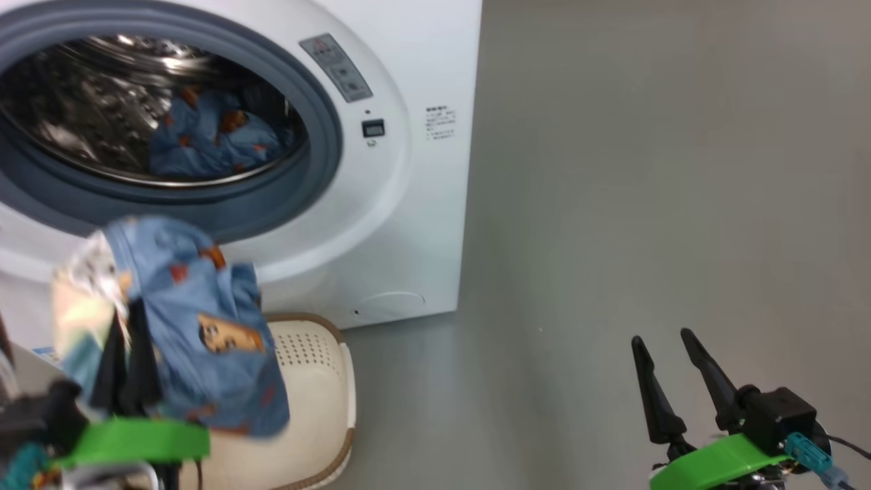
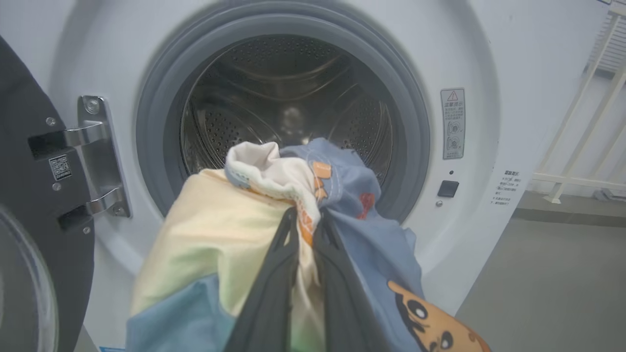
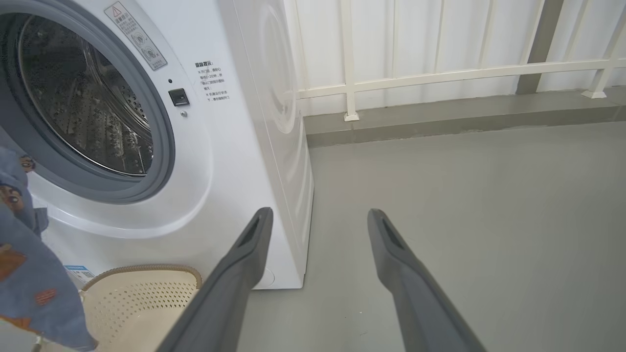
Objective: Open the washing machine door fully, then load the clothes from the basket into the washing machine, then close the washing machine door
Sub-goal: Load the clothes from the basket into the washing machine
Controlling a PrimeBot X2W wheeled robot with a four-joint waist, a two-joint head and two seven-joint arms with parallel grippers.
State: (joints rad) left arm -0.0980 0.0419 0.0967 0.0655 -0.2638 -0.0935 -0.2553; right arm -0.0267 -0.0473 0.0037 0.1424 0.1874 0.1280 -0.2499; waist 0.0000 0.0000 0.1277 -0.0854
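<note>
While the washing machine door (image 2: 29,195) stands open and one blue garment (image 1: 211,139) lies in the drum (image 2: 274,83), the left pincer (image 2: 309,215) pinches a second garment (image 1: 204,306) just before it — right pincer (image 1: 661,335) spread, empty; door closing remains.

Head view looks down on the washing machine (image 1: 422,218); both wrist views share its drum (image 2: 288,93), left closest.
</note>
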